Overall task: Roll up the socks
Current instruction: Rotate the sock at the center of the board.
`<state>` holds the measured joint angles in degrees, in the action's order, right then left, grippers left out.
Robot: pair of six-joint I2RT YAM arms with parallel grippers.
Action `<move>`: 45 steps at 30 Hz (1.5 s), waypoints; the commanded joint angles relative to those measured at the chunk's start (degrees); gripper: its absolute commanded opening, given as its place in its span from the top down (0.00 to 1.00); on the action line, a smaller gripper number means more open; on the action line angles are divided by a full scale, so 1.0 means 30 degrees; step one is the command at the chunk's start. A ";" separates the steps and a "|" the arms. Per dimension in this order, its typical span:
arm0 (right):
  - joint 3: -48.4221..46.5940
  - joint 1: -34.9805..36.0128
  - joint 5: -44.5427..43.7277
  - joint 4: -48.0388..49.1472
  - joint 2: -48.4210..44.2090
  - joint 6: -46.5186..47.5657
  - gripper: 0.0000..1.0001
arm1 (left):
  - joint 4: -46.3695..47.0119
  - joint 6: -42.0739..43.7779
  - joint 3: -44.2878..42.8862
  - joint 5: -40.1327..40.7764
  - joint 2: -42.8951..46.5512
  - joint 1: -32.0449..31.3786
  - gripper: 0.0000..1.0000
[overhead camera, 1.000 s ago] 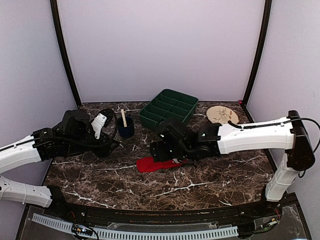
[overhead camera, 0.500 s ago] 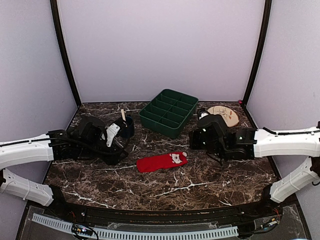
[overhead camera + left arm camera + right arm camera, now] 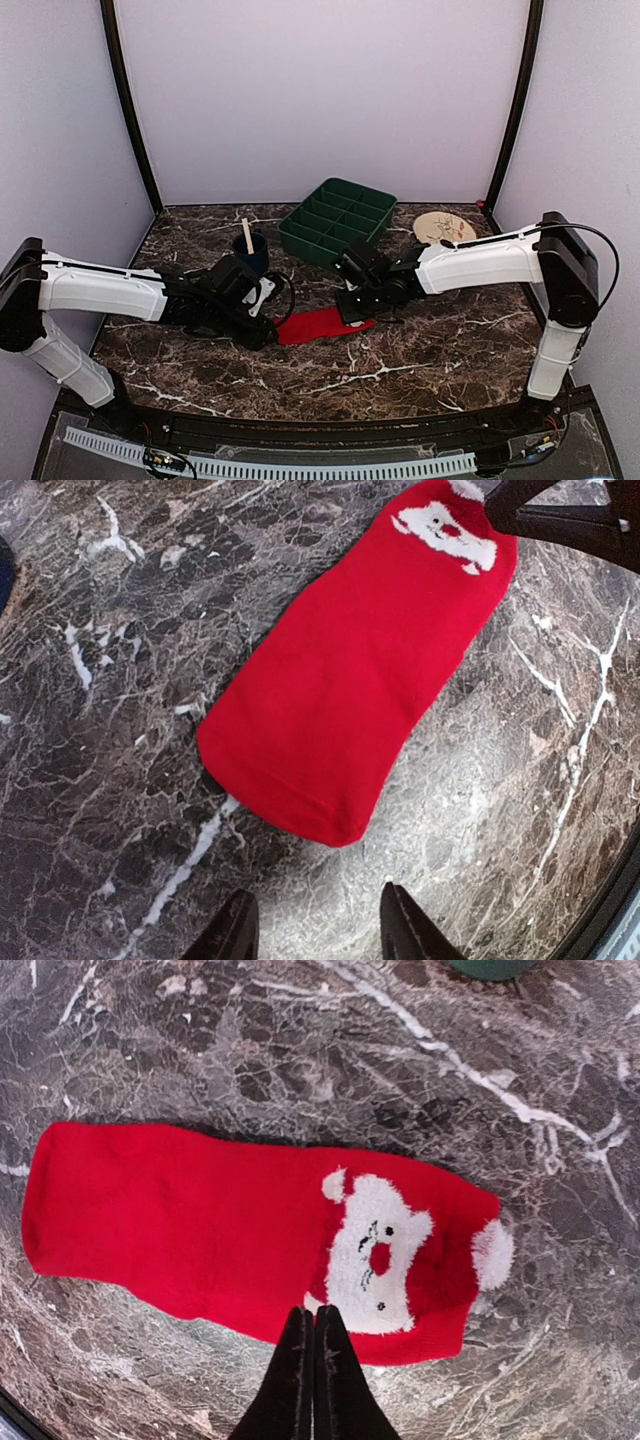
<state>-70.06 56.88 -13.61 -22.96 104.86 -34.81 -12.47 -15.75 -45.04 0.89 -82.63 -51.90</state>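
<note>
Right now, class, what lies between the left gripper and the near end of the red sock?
Only bare marble table. The left wrist view shows the left gripper just short of the red sock, with nothing between them.

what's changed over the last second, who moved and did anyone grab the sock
The right gripper pulled back right, then returned over the Santa end of the red sock and shut; whether it pinches fabric is unclear. The left gripper swung in from beside the cup to the sock's plain end, open, not touching. Sock, tray, cup and wooden disc stayed put.
</note>
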 commanded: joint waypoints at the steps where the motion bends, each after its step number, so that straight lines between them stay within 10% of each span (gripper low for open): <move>1: -0.0579 -0.0407 0.1126 -0.0913 0.0452 0.0527 1.00 | 0.0541 -0.0730 -0.1311 0.0144 -0.1219 -0.0073 0.56; 25: 0.2558 -0.1411 0.1585 -0.0079 0.1080 -0.0257 1.00 | -0.1380 -0.1157 -0.3552 0.2508 -0.6069 -0.0073 0.55; 45: 0.3970 0.3635 0.1280 -0.1009 -0.1004 -0.5036 1.00 | -0.2243 0.0527 -0.5906 0.4203 -0.8371 -0.0044 0.54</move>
<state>-59.18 65.14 -10.28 -23.42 102.56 -45.28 -15.00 -16.23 -62.74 10.79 -106.50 -51.99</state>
